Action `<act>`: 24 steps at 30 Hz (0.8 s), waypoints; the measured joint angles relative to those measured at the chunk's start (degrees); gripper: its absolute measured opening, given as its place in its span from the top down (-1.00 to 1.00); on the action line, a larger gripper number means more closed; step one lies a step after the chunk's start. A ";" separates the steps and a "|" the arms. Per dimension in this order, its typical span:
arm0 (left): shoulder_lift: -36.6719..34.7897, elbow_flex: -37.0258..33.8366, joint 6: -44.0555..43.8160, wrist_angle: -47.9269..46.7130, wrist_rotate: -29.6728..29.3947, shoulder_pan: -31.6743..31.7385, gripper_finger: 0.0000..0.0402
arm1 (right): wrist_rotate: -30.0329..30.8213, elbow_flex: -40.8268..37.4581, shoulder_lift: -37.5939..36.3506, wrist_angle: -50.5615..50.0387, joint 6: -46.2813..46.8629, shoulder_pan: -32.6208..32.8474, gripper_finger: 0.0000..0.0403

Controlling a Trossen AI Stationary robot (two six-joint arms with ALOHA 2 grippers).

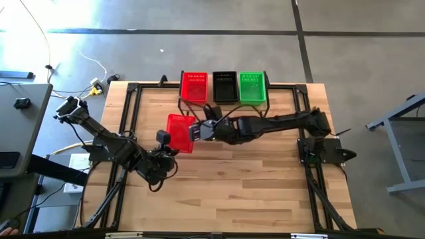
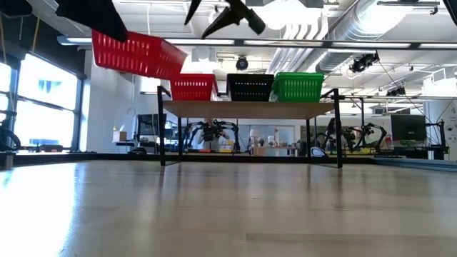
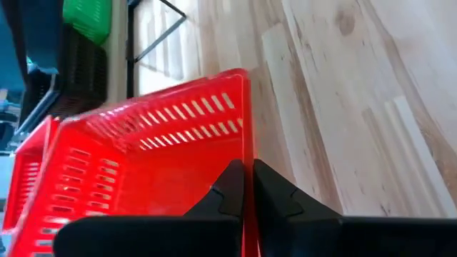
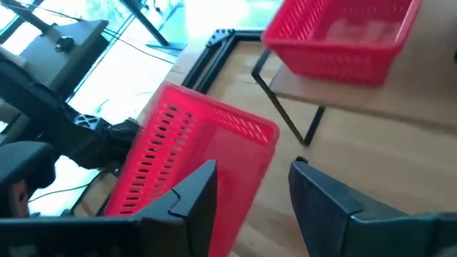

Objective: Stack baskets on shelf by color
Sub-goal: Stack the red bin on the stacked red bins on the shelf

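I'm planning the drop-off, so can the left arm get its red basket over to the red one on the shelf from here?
Probably yes: the left gripper holds the red basket aloft; only the right gripper, open beside it, is near.

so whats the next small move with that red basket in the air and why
Probably the right end effector backs clear, since it is open beside the lifted red basket. The left end effector is shut on its rim and could then carry it to the red basket on the shelf.

Two dark arms w/ matte black, wedge-shaped fingers (image 4: 193, 196).
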 joint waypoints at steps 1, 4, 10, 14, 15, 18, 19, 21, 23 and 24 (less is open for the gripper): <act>-0.56 0.00 0.00 -0.18 -0.21 0.00 1.00 | 0.00 0.00 -0.56 -0.07 -1.08 -0.04 0.22; -2.11 0.19 0.02 0.06 -0.68 0.21 1.00 | -0.43 0.00 -2.32 -0.17 -4.27 0.00 0.22; -5.49 2.16 2.43 0.42 -3.38 2.02 1.00 | -0.22 0.00 -6.36 -0.18 -11.58 -0.06 0.22; -7.97 2.73 6.02 3.34 -3.86 5.08 1.00 | 0.26 0.00 -8.67 -0.16 -17.43 -0.48 0.22; -8.56 2.76 7.39 4.98 -3.90 6.02 1.00 | 0.28 0.00 -9.31 -0.20 -18.93 -0.54 0.22; -10.25 2.75 12.50 8.63 -3.81 9.57 1.00 | 0.76 0.00 -10.83 0.01 -23.38 -1.25 0.22; -10.66 2.78 14.52 10.36 -3.60 10.89 1.00 | 1.04 0.00 -11.31 0.01 -24.96 -1.48 0.22; -11.55 2.77 18.07 12.92 -1.61 13.92 1.00 | 1.81 0.00 -12.14 0.05 -27.59 -2.15 0.22; -12.10 2.78 21.19 16.69 1.29 17.18 1.00 | 2.14 0.00 -13.18 0.05 -30.28 -2.88 0.22; -12.38 2.79 22.72 18.05 3.08 18.98 1.00 | 2.15 0.02 -13.63 0.31 -31.56 -3.35 0.22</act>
